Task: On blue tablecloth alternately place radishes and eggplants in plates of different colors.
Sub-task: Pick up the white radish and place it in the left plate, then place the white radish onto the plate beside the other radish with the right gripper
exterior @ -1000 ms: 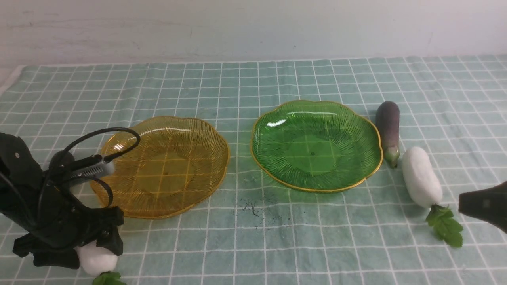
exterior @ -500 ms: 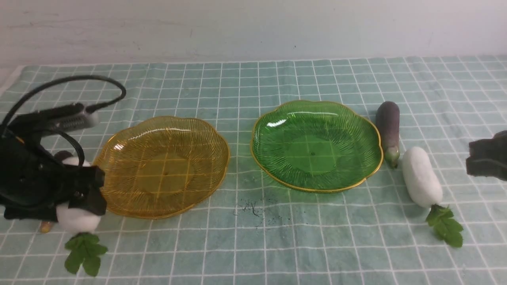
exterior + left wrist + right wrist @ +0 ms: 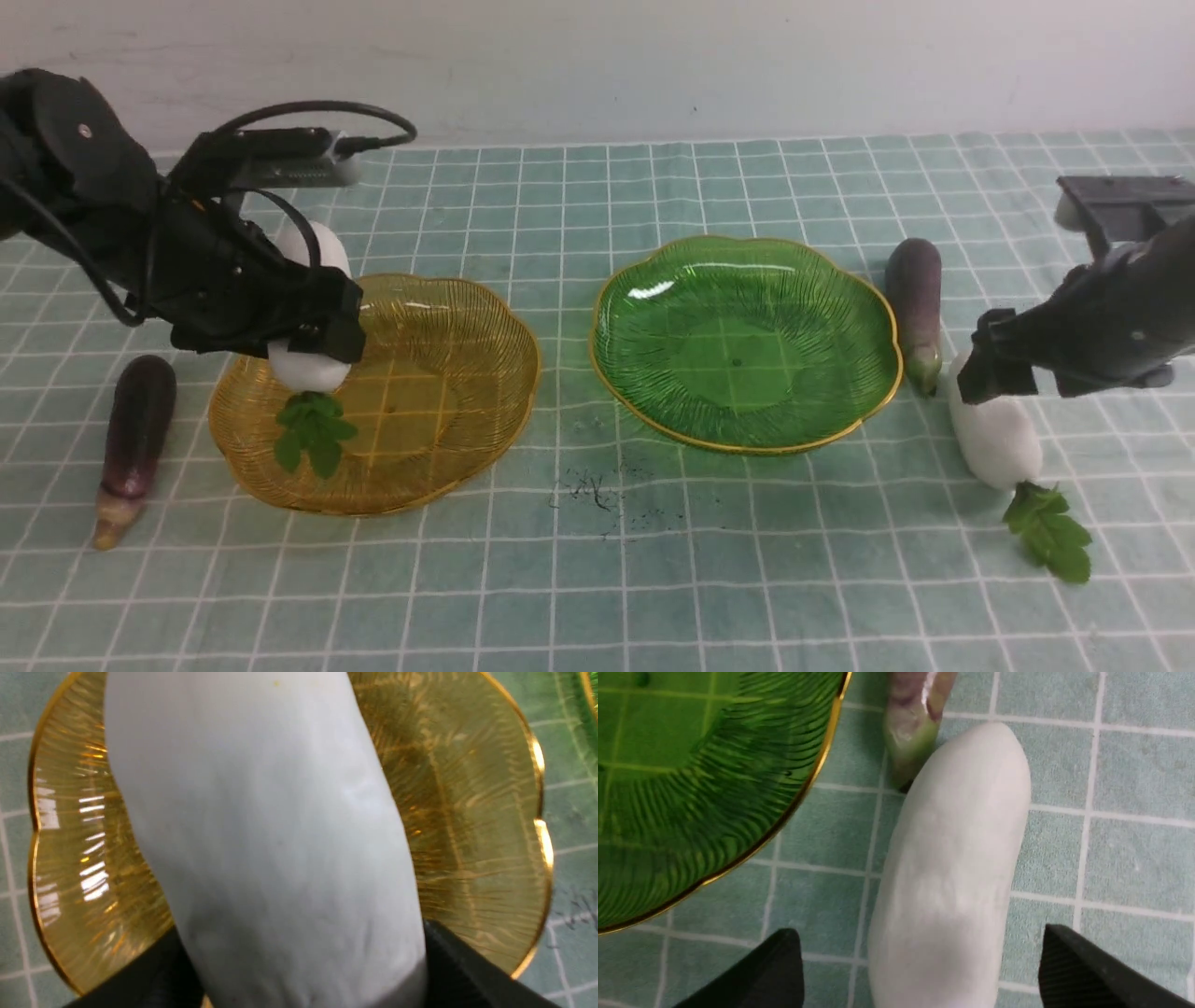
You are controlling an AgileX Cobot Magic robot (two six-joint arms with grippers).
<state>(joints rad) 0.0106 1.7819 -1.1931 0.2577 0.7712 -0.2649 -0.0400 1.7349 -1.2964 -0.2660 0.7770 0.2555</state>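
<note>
My left gripper [image 3: 313,327] is shut on a white radish [image 3: 306,369], held roughly level over the left part of the amber plate [image 3: 448,373], leaves [image 3: 313,434] toward the front. In the left wrist view the radish [image 3: 261,835] fills the space between the black fingers [image 3: 458,966]. My right gripper [image 3: 994,373] is open and hovers above the second radish [image 3: 999,443], which lies on the blue tablecloth [image 3: 597,579]. Its fingers [image 3: 1087,970] stand apart from the radish [image 3: 952,868]. One eggplant [image 3: 915,299] lies beside the green plate [image 3: 747,341], another eggplant [image 3: 135,429] left of the amber plate.
A dark smudge [image 3: 597,490] marks the cloth in front of the two plates. The right eggplant's stem end [image 3: 910,732] touches the tip of the right radish. The green plate's gold rim [image 3: 803,798] runs close to that radish. A pale wall stands behind the table.
My left arm lifted the radish from the cloth's front left up over the amber plate, uncovering the left eggplant. My right arm came in from the right and its jaws opened above the right radish.
</note>
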